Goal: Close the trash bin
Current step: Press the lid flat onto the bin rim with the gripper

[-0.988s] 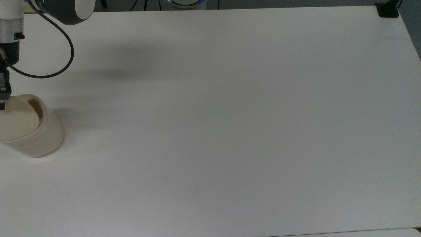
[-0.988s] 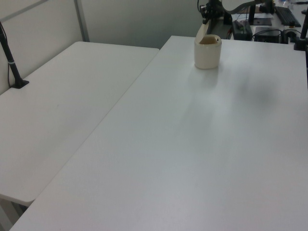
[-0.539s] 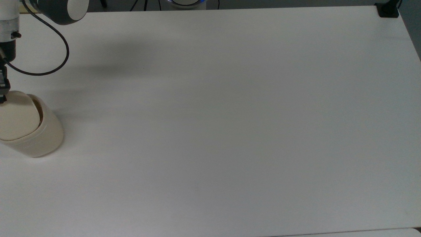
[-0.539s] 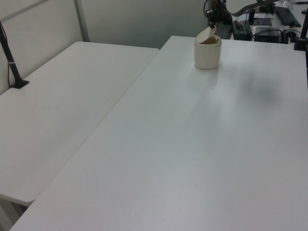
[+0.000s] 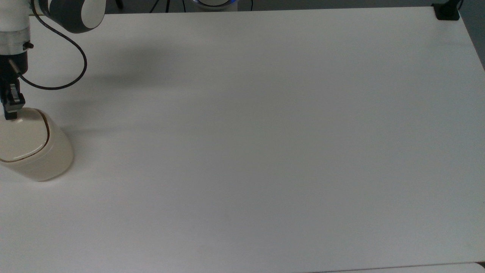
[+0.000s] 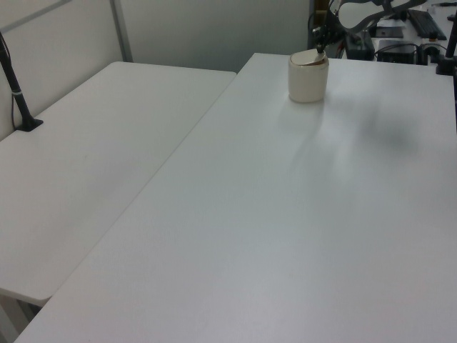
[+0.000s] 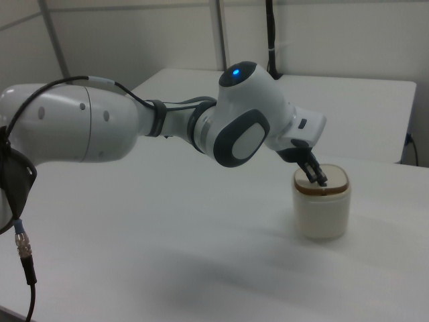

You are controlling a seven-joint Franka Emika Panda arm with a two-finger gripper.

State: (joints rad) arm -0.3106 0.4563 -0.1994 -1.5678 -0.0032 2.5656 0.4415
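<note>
Lid (image 7: pixel 322 182) of the small cream-beige plastic trash bin (image 5: pixel 36 146), a flat rounded-square panel ringed by a thin brownish seam, lies slightly tilted on the rounded cylindrical body, not fully shut, with a brown gap showing along its near edge in the right view. The trash bin stands on the white table (image 5: pixel 265 132) at the far left edge of the top view; in the left view (image 6: pixel 308 76) it sits near the far end of that table, close to the edge that meets a second white table (image 6: pixel 93 164) on the left view's left. The black two-finger gripper (image 7: pixel 317 177) of the white and grey robot arm (image 7: pixel 241 131) points down at the lid, its tip on or just above the lid's surface near the rim; in the top view the gripper (image 5: pixel 10 110) meets the lid at its upper left edge, and whether it truly touches cannot be told. The fingers appear drawn close together with nothing between them, though how tightly they meet cannot be told for certain. A black cable (image 5: pixel 72 53) loops from the arm's wrist over the table in the top view, apart from the trash bin. A black clamp (image 5: pixel 447 11) sits at the table's corner at the top view's upper right, well apart from everything else. In the right view the arm reaches in from the right view's left, its blue-lit joint (image 7: pixel 236 72) above the tabletop.
</note>
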